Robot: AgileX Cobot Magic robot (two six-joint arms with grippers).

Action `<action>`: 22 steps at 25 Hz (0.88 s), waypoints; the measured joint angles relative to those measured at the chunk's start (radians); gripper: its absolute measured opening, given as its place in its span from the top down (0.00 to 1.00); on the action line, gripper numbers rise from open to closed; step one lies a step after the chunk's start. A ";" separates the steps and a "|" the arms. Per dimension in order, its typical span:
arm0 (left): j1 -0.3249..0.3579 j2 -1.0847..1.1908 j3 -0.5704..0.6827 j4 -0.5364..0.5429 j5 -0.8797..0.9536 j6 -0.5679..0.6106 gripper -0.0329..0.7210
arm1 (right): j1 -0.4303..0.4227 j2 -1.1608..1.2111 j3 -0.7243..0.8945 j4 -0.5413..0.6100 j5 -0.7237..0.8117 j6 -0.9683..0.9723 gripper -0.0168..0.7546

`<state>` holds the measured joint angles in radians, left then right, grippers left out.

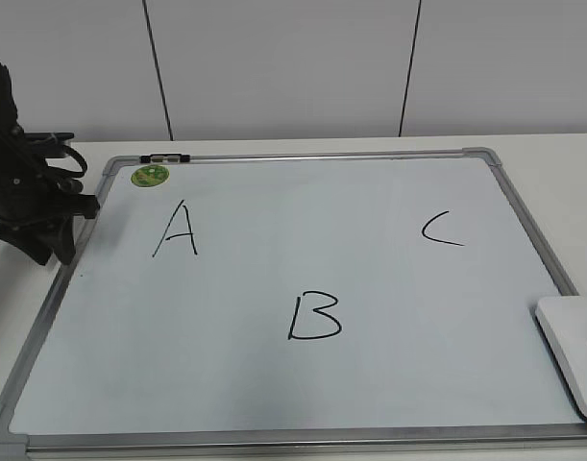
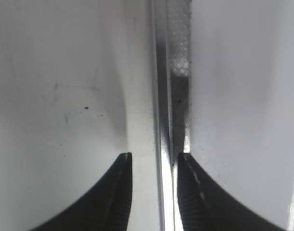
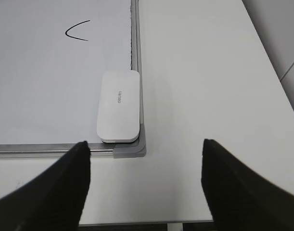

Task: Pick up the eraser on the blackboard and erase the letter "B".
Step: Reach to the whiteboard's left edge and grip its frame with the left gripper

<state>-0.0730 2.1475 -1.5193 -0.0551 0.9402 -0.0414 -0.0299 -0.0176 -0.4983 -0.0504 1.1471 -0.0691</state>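
Observation:
The blackboard point(image 1: 389, 288) is a white board in a silver frame, lying flat on the table. It bears a black "A" point(image 1: 178, 230), the letter "B" point(image 1: 314, 317) and a "C" point(image 1: 442, 229). The white eraser point(image 1: 574, 353) lies on the board's near right corner. In the right wrist view the eraser point(image 3: 119, 106) lies flat against the frame by the grey corner cap point(image 3: 130, 150). My right gripper point(image 3: 145, 144) is wide open and empty, short of the eraser and above the table. My left gripper point(image 2: 154, 163) is open, astride the board's left frame point(image 2: 161, 96), and also shows in the exterior view point(image 1: 55, 245).
A small green round magnet point(image 1: 150, 176) sits at the board's far left corner, beside a black-and-white clip point(image 1: 165, 157) on the frame. The white table point(image 3: 209, 86) extends right of the board to its edge. A white panelled wall stands behind.

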 joint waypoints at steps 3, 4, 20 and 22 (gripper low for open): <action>0.000 0.000 0.000 0.000 0.000 0.000 0.64 | 0.000 0.000 0.000 0.000 0.000 0.000 0.28; 0.000 0.002 0.000 0.000 0.000 0.000 0.64 | 0.000 0.000 0.000 0.000 0.000 0.000 0.28; 0.000 0.028 -0.007 -0.011 0.002 -0.001 0.70 | 0.000 0.000 0.000 0.000 0.000 0.000 0.28; 0.000 0.028 -0.007 -0.020 0.002 -0.001 0.83 | 0.000 0.000 0.000 0.000 0.000 0.000 0.28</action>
<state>-0.0730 2.1752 -1.5266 -0.0751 0.9422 -0.0425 -0.0299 -0.0176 -0.4983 -0.0504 1.1471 -0.0691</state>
